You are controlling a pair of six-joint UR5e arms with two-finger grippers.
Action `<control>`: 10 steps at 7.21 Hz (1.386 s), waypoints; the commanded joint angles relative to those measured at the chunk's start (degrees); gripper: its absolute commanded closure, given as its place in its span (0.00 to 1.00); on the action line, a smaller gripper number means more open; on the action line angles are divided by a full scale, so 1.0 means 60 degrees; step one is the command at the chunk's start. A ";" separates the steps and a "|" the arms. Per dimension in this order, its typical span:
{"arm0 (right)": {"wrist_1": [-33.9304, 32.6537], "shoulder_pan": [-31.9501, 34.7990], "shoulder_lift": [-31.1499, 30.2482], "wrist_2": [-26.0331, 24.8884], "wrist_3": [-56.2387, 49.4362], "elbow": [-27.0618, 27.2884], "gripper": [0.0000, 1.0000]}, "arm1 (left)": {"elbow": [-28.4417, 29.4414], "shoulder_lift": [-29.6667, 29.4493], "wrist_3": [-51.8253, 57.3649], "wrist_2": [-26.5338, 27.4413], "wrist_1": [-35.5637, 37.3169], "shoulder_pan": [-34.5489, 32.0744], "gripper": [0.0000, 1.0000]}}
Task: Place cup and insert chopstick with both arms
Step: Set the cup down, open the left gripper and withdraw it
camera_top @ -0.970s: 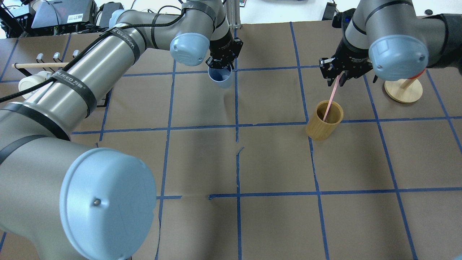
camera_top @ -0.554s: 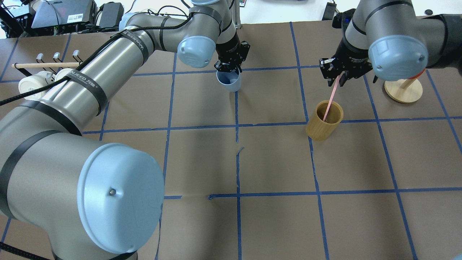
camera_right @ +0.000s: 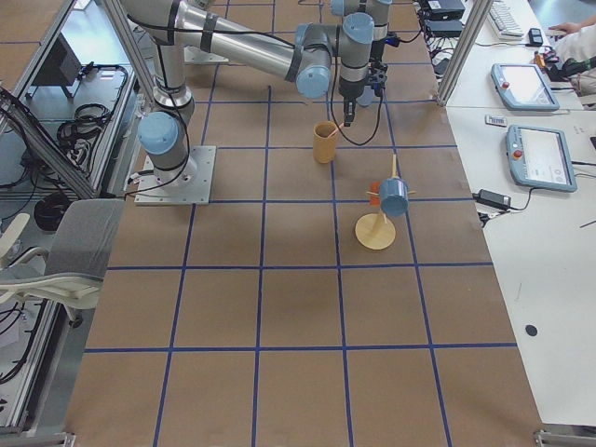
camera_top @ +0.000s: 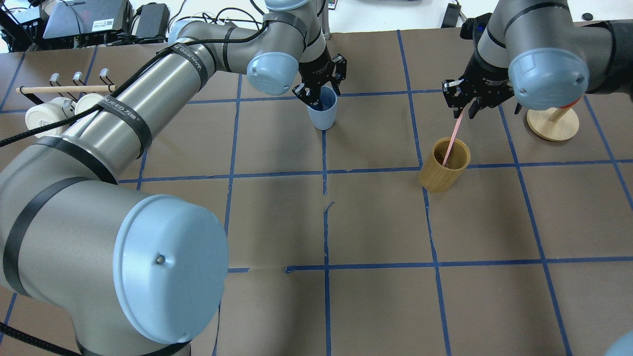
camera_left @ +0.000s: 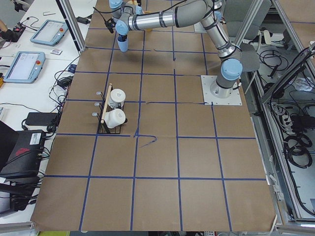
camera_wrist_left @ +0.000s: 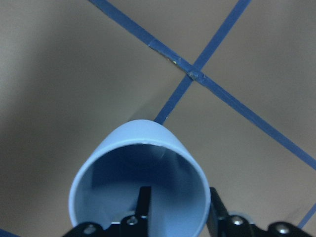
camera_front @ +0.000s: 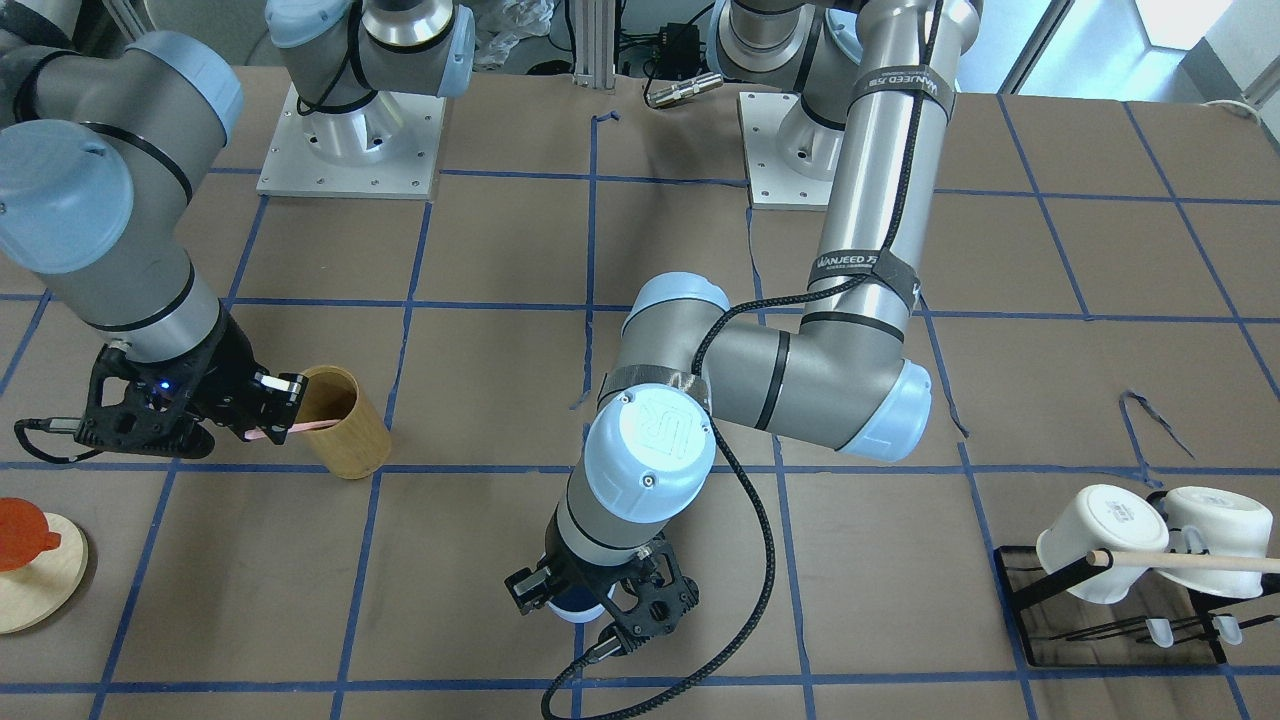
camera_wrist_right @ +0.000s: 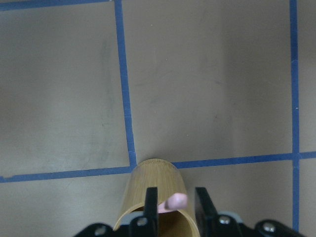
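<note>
Left wrist-mounted view: the left gripper's open fingers straddle the rim of the smooth, light-blue, tapered cup (camera_wrist_left: 140, 185).

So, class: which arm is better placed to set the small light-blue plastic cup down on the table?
The left. The left gripper is at the light-blue plastic cup; the right gripper is at the thin pale-pink chopstick.

left pincer (camera_top: 320, 94) carried the cup (camera_top: 322, 112) rightward, nearer the centre tape line
</note>
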 commanded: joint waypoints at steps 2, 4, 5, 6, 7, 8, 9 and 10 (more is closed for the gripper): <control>0.0025 -0.0025 -0.0045 0.0049 -0.0020 -0.0004 0.68 | 0.0715 0.0791 0.1555 0.0025 -0.0821 0.0430 0.00; 0.0040 -0.0025 -0.0045 0.0049 -0.0021 -0.0019 0.68 | 0.0353 0.2266 0.4070 0.0098 -0.2491 0.0416 0.00; 0.0040 -0.0025 -0.0045 0.0049 -0.0021 -0.0019 0.70 | -0.0346 0.3071 0.4794 0.0186 -0.2919 0.0431 0.00; 0.0055 -0.0025 -0.0060 0.0064 -0.0021 -0.0048 0.73 | -0.1658 0.3892 0.5280 0.0694 -0.3053 0.0605 0.00; 0.0069 -0.0025 -0.0060 0.0064 -0.0021 -0.0063 0.77 | -0.3136 0.4988 0.5676 0.1714 -0.2939 0.0607 0.00; 0.0069 -0.0025 -0.0074 0.0064 -0.0021 -0.0077 0.78 | -0.4064 0.5782 0.6275 0.1898 -0.2938 0.0636 0.00; 0.0069 -0.0025 -0.0074 0.0064 -0.0021 -0.0092 0.79 | -0.4465 0.6239 0.7368 0.2176 -0.3010 0.0854 0.00; 0.0084 -0.0025 -0.0074 0.0064 -0.0021 -0.0106 0.82 | -0.4237 0.6418 0.7756 0.2135 -0.3040 0.1596 0.00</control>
